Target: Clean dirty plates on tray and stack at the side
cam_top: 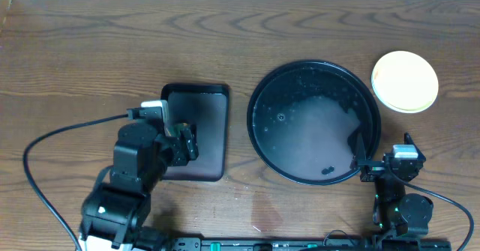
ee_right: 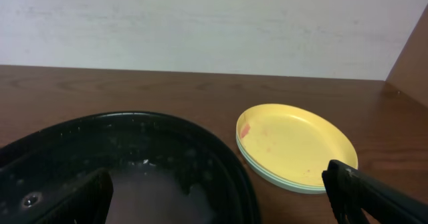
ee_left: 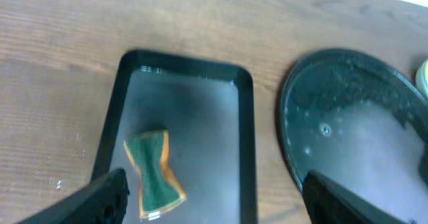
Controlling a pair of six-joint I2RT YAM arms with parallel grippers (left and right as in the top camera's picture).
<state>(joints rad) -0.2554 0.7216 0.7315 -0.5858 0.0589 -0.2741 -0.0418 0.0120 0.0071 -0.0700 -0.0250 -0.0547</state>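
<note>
Left gripper point(ee_left: 214, 204): over the 9 o'clock edge of the rectangular tray point(cam_top: 195, 88); fingers spread wide, holding nothing.
Sponge point(ee_left: 155, 176): green with an orange edge, pinched at the waist, lying in the rectangular tray just ahead of the left fingers. Soft and probably wet.
Tray point(cam_top: 250, 124): round, black, at the table's point(cam_top: 90, 49) centre-right. It carried only a water film and droplets; no plate lay on it.
Right gripper point(ee_right: 217, 197): at the tray's 4 o'clock rim, jaws wide apart and empty.
Plates point(cam_top: 405, 81): stacked on the table off the tray, at its 2 o'clock, near the rim but not touching it. The yellow plate point(ee_right: 294, 140) lay on top.
Handling: the plates were judged light, stiff and thin-walled, and likely slick if damp. The raised rim is the only purchase. A pinch across the near rim of the top plate would suit, because a flat grasp would find nothing to close on.
Residue: a faint reddish mark showed at the yellow plate's 9 o'clock rim in the right wrist view; it may be leftover smear, though it was too small to confirm.
Hidden: only pale edges showed beneath the yellow plate, so the count and cleanliness of the lower plates could not be verified.
Overhead view: the arm covered the sponge.
Left wrist view: blurred, and it cut off the tray's right side.
</note>
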